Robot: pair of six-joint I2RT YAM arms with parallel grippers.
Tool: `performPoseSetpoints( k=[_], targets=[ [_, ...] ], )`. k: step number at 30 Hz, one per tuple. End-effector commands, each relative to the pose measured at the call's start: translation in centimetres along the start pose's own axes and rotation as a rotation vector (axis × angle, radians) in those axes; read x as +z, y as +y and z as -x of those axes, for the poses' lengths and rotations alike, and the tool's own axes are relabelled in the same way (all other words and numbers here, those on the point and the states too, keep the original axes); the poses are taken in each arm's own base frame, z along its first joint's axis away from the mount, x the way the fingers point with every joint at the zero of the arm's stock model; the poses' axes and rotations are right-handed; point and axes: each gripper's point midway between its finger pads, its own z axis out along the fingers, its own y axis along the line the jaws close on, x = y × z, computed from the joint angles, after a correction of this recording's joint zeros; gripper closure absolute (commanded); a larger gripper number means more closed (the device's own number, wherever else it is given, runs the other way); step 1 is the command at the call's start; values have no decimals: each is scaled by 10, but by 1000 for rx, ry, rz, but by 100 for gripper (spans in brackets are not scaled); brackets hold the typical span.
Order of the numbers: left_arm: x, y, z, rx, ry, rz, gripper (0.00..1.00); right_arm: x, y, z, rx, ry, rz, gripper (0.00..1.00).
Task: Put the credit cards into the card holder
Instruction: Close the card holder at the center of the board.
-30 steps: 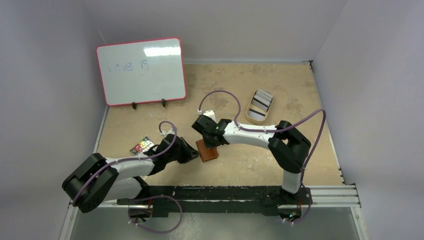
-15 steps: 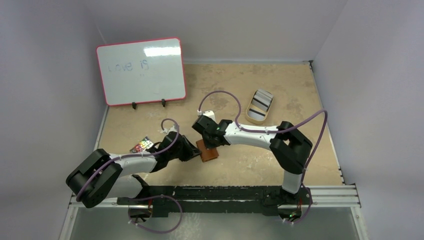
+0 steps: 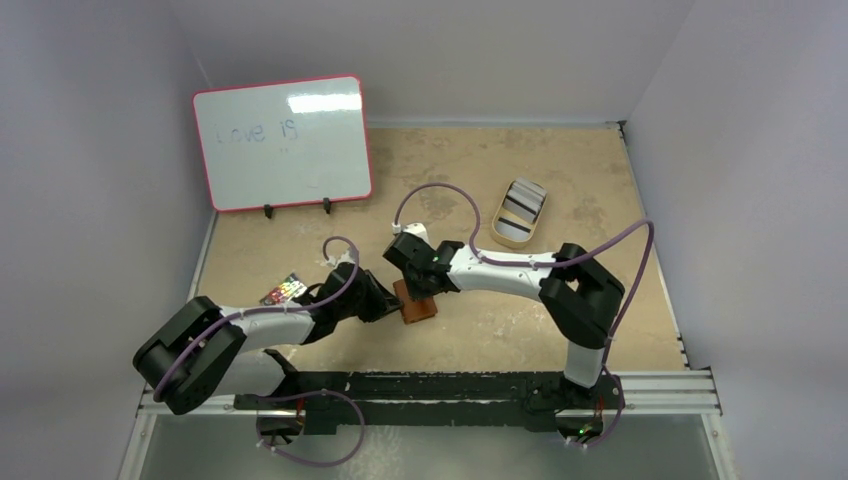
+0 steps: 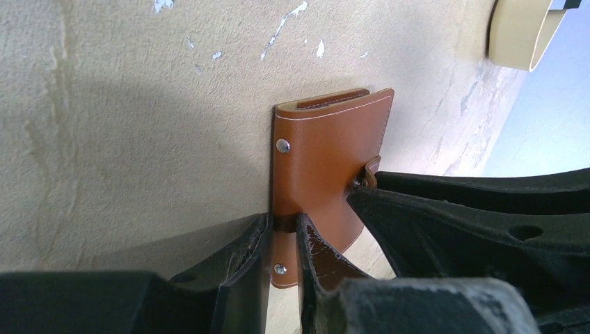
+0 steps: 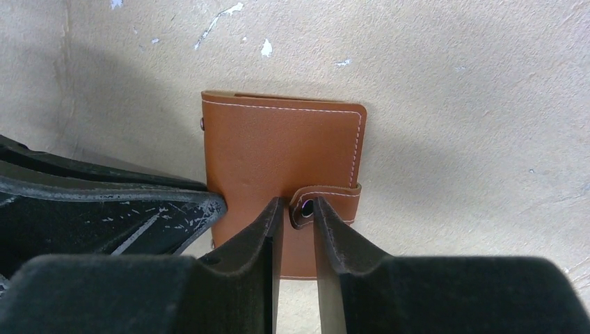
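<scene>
Smooth leather card holder w/ metal snap

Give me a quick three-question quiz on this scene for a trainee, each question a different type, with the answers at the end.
1. True or false: the card holder is folded shut.
2. Multiple choice: what sits between the fingertips of the right gripper? A) the holder's snap tab; B) the holder's far corner; C) nothing.
3. Short answer: where are the credit cards right now?

Key: 1 true. 2 A. 3 in the tan tin, just behind the right arm, none yet in the holder.
</scene>
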Motion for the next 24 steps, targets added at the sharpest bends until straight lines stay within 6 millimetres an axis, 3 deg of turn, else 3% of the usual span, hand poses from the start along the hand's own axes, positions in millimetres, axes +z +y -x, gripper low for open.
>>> performPoseSetpoints(
  k=[1,7,14,19,24],
  targets=[
    [3,-4,10,33,-36,3,82,-17,15,6,6,-24,81,75],
    [3,-5,10,32,-35,3,82,-22,23,2,-3,-9,142,78],
    [0,-10,12,38,-41,-6,82,-39,23,17,25,-65,160,76],
    [-3,-12,13,42,-46,-8,82,-47,13,30,68,-113,176,75],
    [-4,-12,14,44,-51,-8,82,-40,-3,37,117,-123,222,76]
  ],
)
